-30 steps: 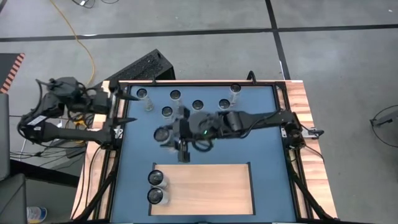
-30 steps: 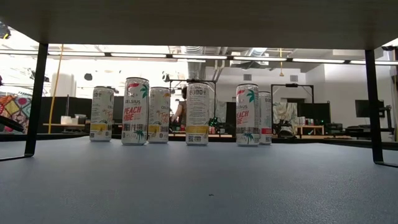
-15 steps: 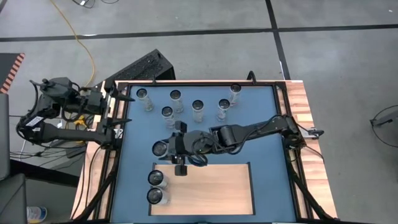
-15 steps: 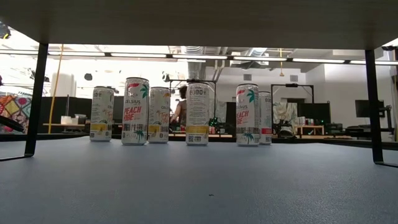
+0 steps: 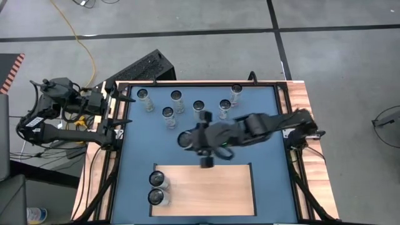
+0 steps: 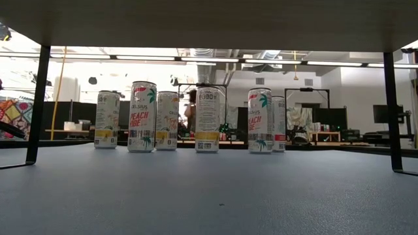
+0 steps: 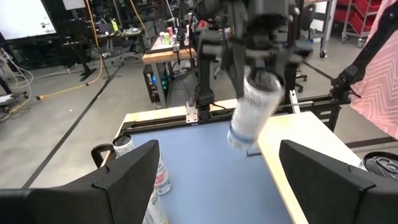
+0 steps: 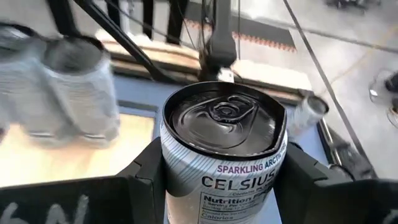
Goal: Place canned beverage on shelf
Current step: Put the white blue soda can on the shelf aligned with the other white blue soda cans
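Two cans on shelf left end — right gripper holds can aloft; left gripper wide.

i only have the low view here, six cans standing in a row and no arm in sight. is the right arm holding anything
Observer: Yes. The right gripper is shut on a can, its fingers on both sides of it.
Operator: where over the table is it
Observer: In the high view the held can hangs over the blue surface, just short of the shelf edge.
Operator: anything on the shelf already
Observer: Two cans stand at the shelf's left end, one behind the other.
Operator: and the left arm
Observer: The left gripper waits at the table's left edge, fingers open and holding nothing.
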Available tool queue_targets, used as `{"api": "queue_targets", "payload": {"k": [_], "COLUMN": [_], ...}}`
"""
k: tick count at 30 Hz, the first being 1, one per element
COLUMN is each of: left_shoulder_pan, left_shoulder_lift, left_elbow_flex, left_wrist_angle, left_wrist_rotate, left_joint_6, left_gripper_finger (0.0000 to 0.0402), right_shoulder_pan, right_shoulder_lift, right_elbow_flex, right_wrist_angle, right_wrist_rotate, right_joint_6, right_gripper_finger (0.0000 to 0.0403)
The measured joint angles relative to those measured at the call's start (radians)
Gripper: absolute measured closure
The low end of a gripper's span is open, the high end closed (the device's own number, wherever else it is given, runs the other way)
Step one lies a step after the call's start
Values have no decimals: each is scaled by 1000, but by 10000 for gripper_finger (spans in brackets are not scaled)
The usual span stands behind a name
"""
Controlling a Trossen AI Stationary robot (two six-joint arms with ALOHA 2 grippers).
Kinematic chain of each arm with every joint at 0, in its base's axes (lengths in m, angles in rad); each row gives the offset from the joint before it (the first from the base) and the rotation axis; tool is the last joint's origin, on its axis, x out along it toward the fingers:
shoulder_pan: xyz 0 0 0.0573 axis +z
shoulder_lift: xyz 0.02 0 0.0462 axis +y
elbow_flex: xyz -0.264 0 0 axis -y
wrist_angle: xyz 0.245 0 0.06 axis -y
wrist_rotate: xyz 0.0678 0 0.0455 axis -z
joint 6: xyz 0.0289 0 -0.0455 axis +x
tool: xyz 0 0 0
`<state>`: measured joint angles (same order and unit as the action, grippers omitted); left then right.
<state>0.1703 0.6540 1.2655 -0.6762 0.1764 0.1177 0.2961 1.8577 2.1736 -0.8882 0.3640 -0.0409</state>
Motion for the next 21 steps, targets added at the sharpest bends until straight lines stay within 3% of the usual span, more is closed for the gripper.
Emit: {"api": "queue_targets", "payload": {"k": [5, 9, 12, 16, 19, 21], "left_shoulder_pan": [0, 0, 0, 0, 0, 0], "left_shoulder_lift": [0, 0, 0, 0, 0, 0], "left_elbow_flex": [0, 0, 0, -1, -1, -1], "left_wrist_angle": [0, 0, 0, 4, 10, 14], "left_wrist_rotate": [0, 1, 1, 1, 1, 1], "left_joint_6": [0, 0, 1, 1, -13, -29], "left_gripper_finger": [83, 83, 83, 83, 83, 83], "right_shoulder_pan": [15, 32, 41, 41, 29, 28], "right_shoulder_lift": [-51, -185, -338, -461, -485, -458], "right_elbow_flex": [-29, -270, -554, -872, -1018, -1058], "right_wrist_angle": [-209, -153, 100, 665, 1084, 1192], "right_wrist_rotate": [5, 67, 90, 83, 45, 43], "right_joint_6": [75, 157, 217, 153, 93, 69], "right_gripper_finger": [208, 208, 208, 208, 208, 208]}}
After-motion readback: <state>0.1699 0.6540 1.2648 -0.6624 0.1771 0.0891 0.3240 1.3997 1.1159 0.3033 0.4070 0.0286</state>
